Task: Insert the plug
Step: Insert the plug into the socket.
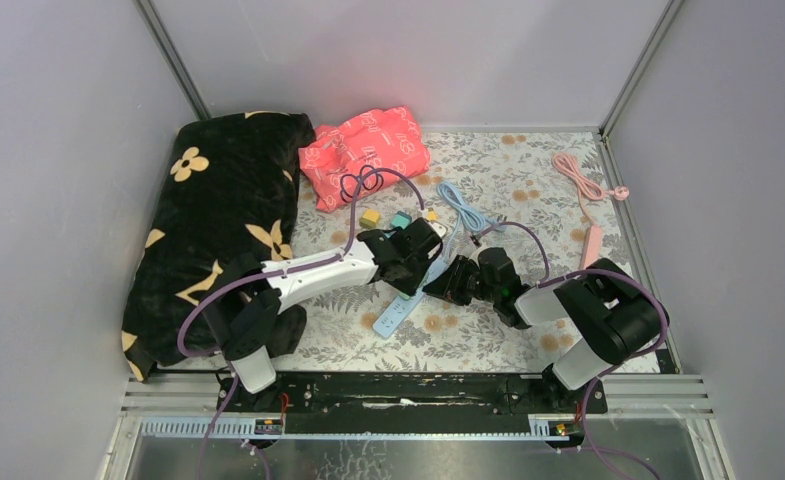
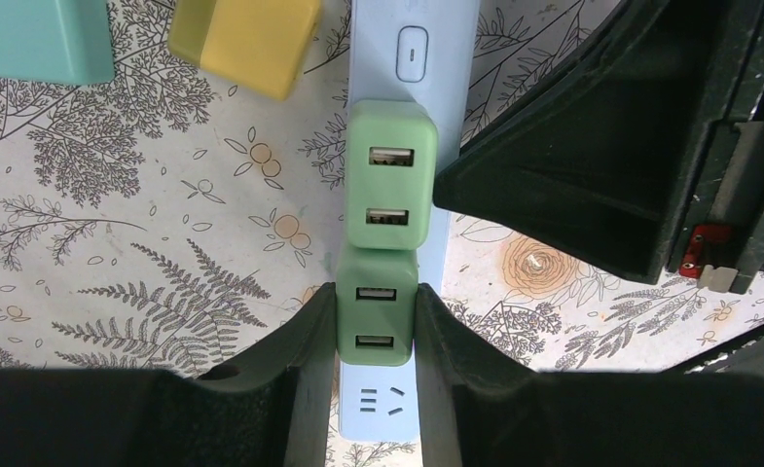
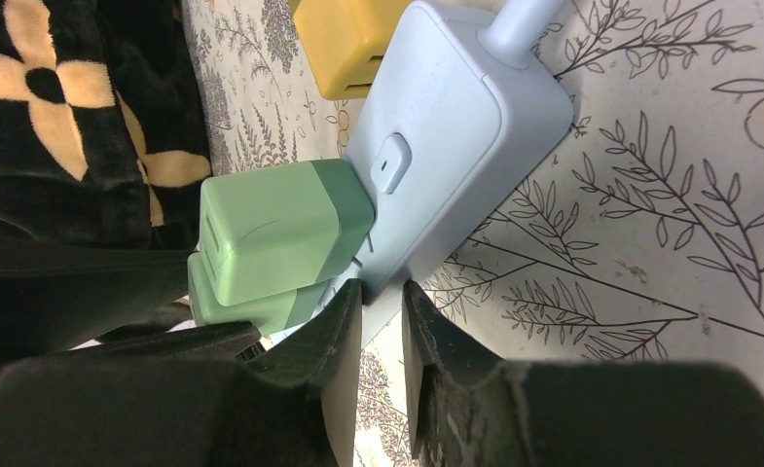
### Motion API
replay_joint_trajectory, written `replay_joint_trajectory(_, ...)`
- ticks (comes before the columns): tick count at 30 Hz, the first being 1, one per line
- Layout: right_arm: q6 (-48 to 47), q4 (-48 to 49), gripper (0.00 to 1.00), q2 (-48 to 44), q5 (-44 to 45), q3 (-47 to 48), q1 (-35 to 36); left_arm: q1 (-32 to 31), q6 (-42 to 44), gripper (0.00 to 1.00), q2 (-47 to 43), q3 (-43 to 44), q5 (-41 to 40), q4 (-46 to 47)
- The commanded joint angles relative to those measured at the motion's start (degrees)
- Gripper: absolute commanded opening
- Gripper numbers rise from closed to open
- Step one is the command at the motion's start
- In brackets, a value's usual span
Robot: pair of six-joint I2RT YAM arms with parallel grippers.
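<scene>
Left gripper clamped narrow on green plug; plug upright on blue power strip, touching second green plug already in. Right gripper pinches strip edge, steadying it. Held plug looks seated or nearly; likely left: final press, release.

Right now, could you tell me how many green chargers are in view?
2: one charger on the power strip near its switch; the other charger adjoining, in the left tool.

Robot lab test cell: grey panel walls, aluminium frame posts, black mounting rail along table edge.
</scene>
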Motion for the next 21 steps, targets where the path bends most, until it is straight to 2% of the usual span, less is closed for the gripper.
replay_joint_trajectory(1,-2.67,-3.61,0.25,1.19,4.19,1.76,2.1,1.34,-1.25,0.0,4.18,-5.39,1.6,-0.2)
replay_joint_trajectory(10,-2.37,-2.55,0.25,1.77,3.75,1.79,2.31,1.82,-1.64,0.0,5.58,-6.29,1.16,-0.09)
replay_joint_trajectory(21,-2.46,-1.99,0.25,2.16,3.53,1.96,2.56,-4.0,-3.51,0.0,8.12,-4.82,0.48,0.63)
